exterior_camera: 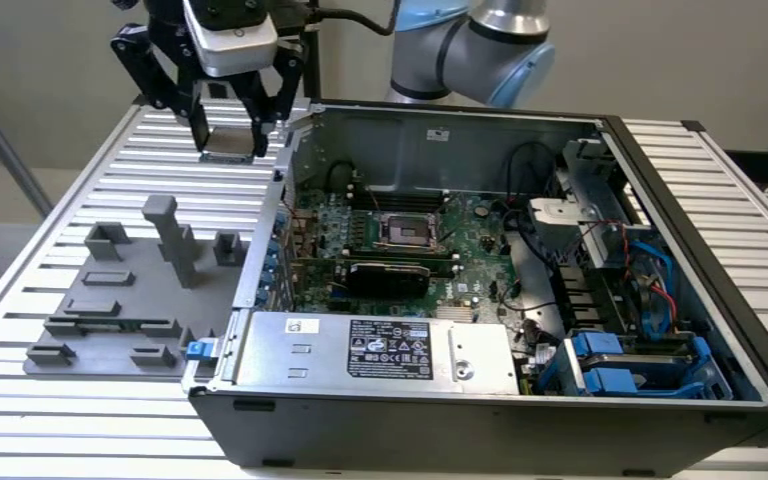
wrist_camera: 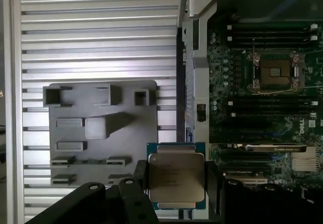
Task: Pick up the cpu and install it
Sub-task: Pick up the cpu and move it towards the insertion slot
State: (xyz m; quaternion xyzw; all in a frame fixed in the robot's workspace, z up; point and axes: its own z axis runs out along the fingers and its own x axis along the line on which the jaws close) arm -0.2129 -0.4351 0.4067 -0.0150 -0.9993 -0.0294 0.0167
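The cpu, a flat square chip with a silvery metal top, hangs in the air with my gripper shut on two of its opposite edges. In the exterior view the gripper holds the cpu high over the slatted table, just outside the open computer case's wall on the exterior view's left. The empty motherboard socket lies inside the case, framed by its metal bracket; the wrist view shows the socket well off to the side of the held chip.
A grey holder plate with several upright blocks and slots lies on the table beside the case. The case's side wall stands between gripper and motherboard. A silver labelled power-supply box and cables fill the case's nearer side.
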